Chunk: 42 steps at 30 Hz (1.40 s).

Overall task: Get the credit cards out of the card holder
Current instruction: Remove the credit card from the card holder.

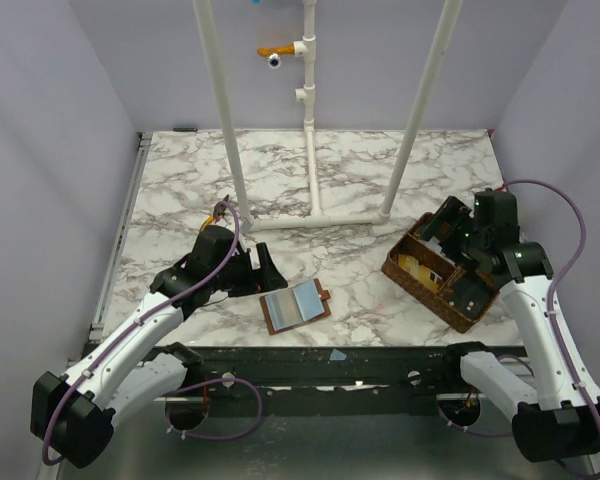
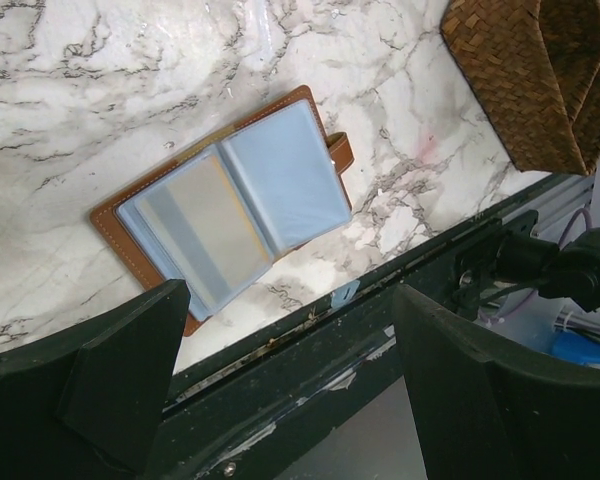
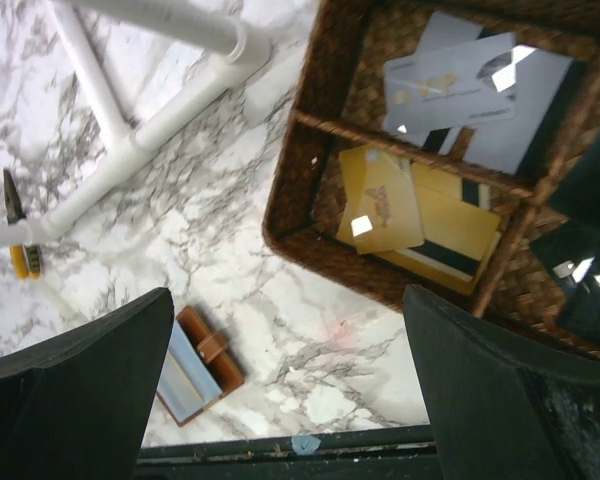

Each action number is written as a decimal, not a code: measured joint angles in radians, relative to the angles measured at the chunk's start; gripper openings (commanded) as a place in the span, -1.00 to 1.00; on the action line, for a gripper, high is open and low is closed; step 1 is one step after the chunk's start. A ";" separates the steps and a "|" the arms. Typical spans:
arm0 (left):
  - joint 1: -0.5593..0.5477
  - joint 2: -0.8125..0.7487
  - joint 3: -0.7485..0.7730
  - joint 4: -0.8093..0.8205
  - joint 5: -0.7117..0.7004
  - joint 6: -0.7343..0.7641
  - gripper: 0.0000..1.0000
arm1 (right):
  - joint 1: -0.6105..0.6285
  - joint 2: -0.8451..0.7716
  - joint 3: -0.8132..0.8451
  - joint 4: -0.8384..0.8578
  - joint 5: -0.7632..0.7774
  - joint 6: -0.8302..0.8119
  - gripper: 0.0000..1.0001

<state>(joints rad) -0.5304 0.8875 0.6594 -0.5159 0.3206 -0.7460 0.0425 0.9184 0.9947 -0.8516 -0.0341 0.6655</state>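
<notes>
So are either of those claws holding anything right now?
No. The left gripper is open near the card holder, the right gripper open over the basket; neither holds anything.

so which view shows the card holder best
The left wrist view: the card holder lies open mid-frame, its clear pockets and snap tab plain. The top external view shows it small; the right wrist view, small and partly hidden.

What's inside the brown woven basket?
In the basket, yellow cards lie in one compartment, pale grey-white cards in the next. They cover the floor beneath them; a third compartment is too dark to tell.
</notes>
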 measured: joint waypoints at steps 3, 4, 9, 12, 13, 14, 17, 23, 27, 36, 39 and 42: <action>0.000 -0.001 -0.002 -0.001 -0.009 -0.003 0.71 | 0.119 0.026 0.000 0.013 0.035 0.040 1.00; 0.000 -0.002 -0.002 -0.002 -0.014 -0.004 0.71 | 0.153 0.039 0.000 0.018 0.048 0.053 1.00; 0.000 -0.008 -0.021 -0.005 -0.044 -0.023 0.71 | 0.332 0.100 0.002 0.040 0.125 0.123 1.00; 0.001 -0.019 -0.038 -0.006 -0.058 -0.034 0.71 | 0.444 0.144 0.011 0.053 0.174 0.163 1.00; 0.001 -0.021 -0.042 -0.008 -0.061 -0.038 0.71 | 0.483 0.162 0.015 0.059 0.189 0.177 1.00; 0.002 -0.022 -0.046 -0.008 -0.064 -0.041 0.71 | 0.521 0.179 0.020 0.066 0.207 0.190 1.00; 0.006 -0.028 -0.056 -0.012 -0.075 -0.051 0.71 | 0.629 0.236 0.040 0.093 0.243 0.225 1.00; 0.020 -0.045 -0.064 -0.029 -0.096 -0.059 0.71 | 0.828 0.374 0.089 0.161 0.285 0.274 1.00; 0.034 -0.049 -0.066 -0.045 -0.120 -0.055 0.71 | 0.925 0.473 0.120 0.232 0.286 0.285 1.00; 0.062 -0.080 -0.067 -0.078 -0.180 -0.033 0.70 | 1.020 0.562 0.152 0.319 0.288 0.275 1.00; 0.077 -0.080 -0.067 -0.092 -0.202 -0.017 0.70 | 1.067 0.613 0.191 0.332 0.294 0.263 0.94; 0.103 -0.072 -0.067 -0.111 -0.225 0.002 0.70 | 1.108 0.669 0.224 0.344 0.300 0.249 0.87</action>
<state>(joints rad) -0.4274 0.8158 0.5926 -0.6273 0.0956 -0.7444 1.1503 1.5875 1.2190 -0.5076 0.2657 0.9150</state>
